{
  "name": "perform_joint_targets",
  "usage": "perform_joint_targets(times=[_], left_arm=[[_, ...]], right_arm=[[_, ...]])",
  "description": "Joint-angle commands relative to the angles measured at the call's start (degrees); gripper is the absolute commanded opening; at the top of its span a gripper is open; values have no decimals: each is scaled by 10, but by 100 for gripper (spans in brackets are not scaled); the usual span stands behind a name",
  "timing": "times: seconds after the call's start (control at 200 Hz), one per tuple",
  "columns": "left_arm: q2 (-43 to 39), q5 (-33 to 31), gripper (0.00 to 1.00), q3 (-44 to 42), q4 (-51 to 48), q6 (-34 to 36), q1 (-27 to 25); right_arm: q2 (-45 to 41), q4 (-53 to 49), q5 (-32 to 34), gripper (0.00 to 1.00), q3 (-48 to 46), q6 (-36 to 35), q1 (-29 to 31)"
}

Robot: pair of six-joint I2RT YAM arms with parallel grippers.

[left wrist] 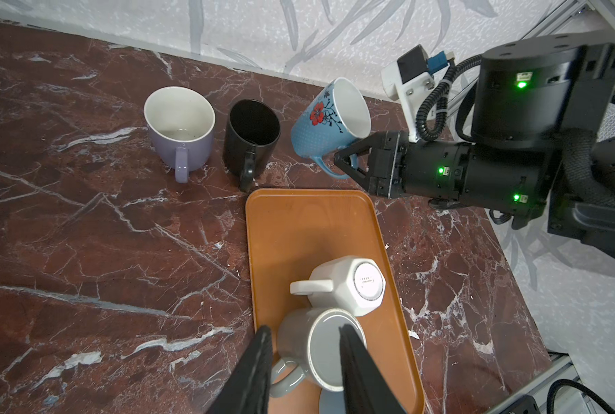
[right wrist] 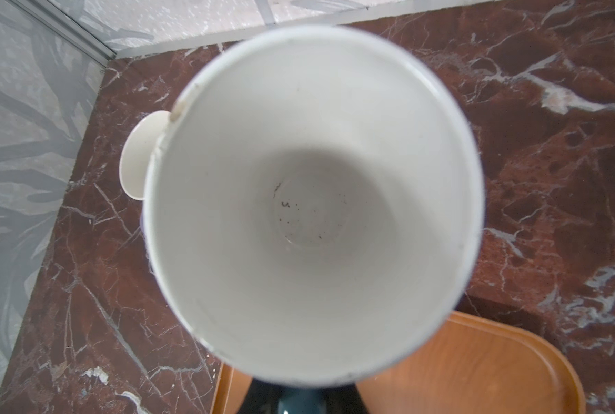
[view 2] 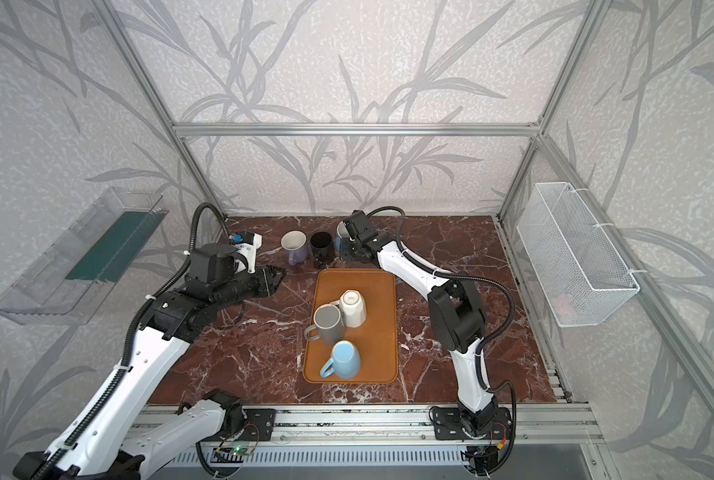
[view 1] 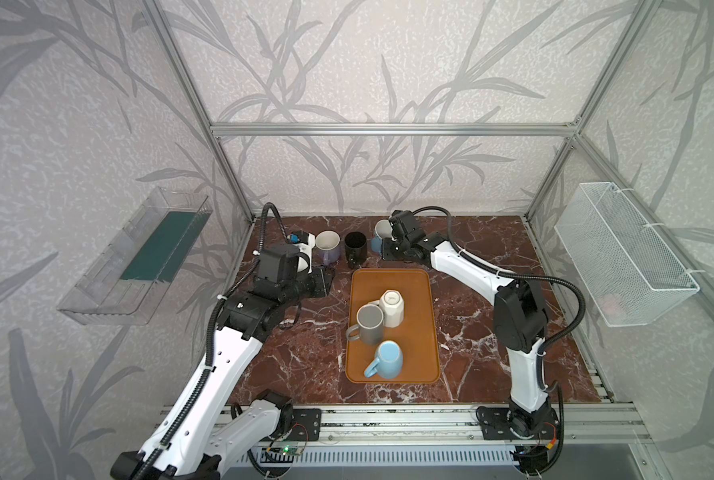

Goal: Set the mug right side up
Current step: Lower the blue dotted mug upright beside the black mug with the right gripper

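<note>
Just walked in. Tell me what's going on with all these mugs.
The right claw is shut on the handle of the floral blue mug, holding it tilted, mouth up, at the back of the table beside the black mug and purple mug, both upright. The left claw is open and empty beside the tray. On the tray, the white mug, grey mug and light blue mug are upside down.

No text can be read for certain. A small printed mark is seen on the upturned base of the white mug (left wrist: 368, 283) on the tray (left wrist: 299, 222), too blurred to be made out.
</note>
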Motion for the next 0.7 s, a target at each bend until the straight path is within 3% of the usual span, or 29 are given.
perform_joint_targets(times=[0.0,0.695], left_arm=[[-8,5,35,6,-19,11,4],[-26,24,37,-8,-29,16,11]], right_arm=[[13,-17,34,0,41,-12,4],[159,-203,79,0,280,2,11]])
